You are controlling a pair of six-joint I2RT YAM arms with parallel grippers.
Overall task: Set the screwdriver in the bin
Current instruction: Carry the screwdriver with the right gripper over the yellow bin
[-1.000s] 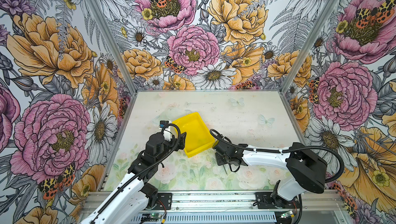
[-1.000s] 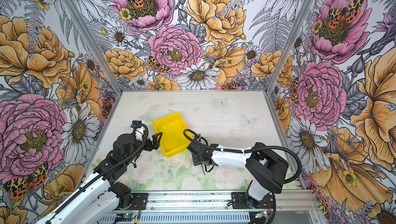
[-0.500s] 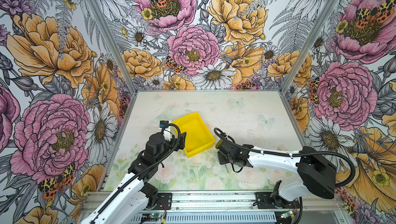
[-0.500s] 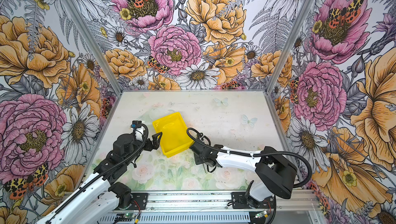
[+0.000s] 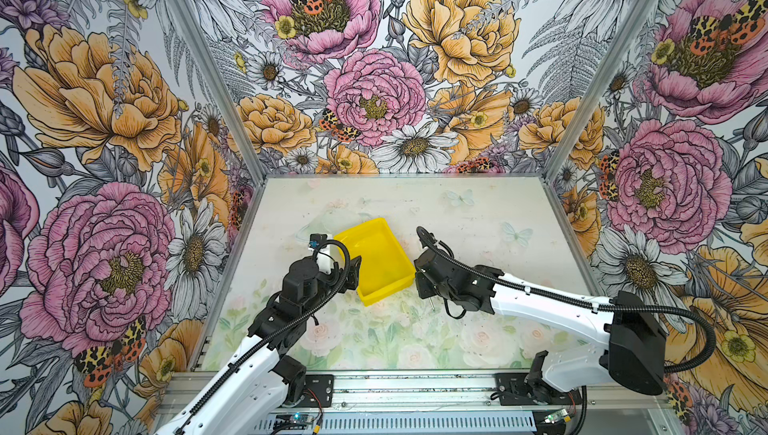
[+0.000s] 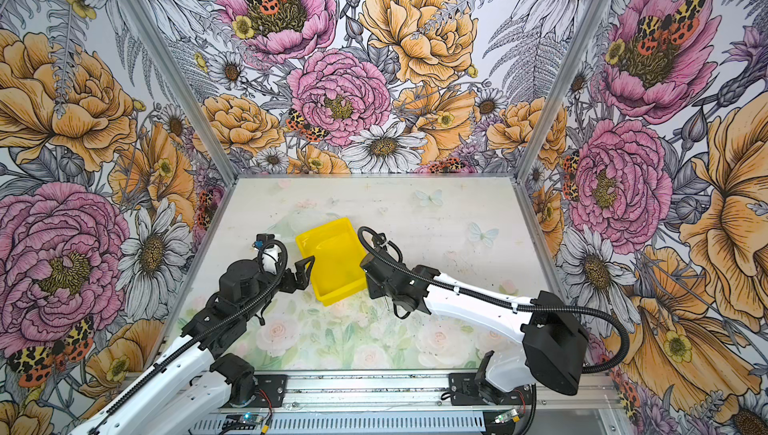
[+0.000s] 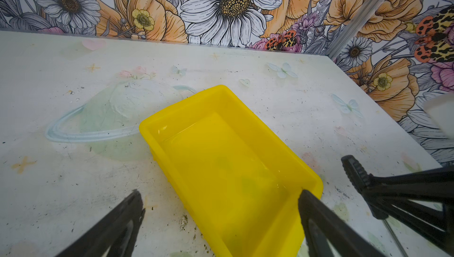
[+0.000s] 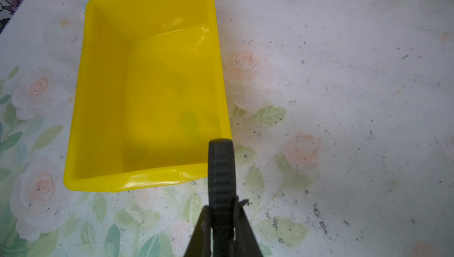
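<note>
The yellow bin (image 5: 380,260) (image 6: 332,260) lies slantwise at the table's middle, with nothing in it. My right gripper (image 5: 420,283) (image 6: 372,283) (image 8: 222,209) hangs just off the bin's near right corner, shut on the screwdriver. The screwdriver's black ribbed handle (image 8: 221,165) (image 7: 356,174) sticks out past the fingertips, over that corner's rim. Its thin shaft (image 5: 432,304) (image 6: 386,304) points down behind the jaws. My left gripper (image 5: 353,273) (image 6: 303,273) (image 7: 221,219) stands open at the bin's near left side, its fingers (image 7: 118,219) straddling the bin's near end and holding nothing.
The table (image 5: 478,221) bears a pale floral print with dark specks. Flowered walls close it in at the back and both sides, and a metal rail (image 5: 415,387) runs along the front edge.
My right gripper, still shut on the screwdriver, has moved a little away from the front edge, up along the bin's right corner, and its elbow has swung right. The left arm and the bin are unchanged.
</note>
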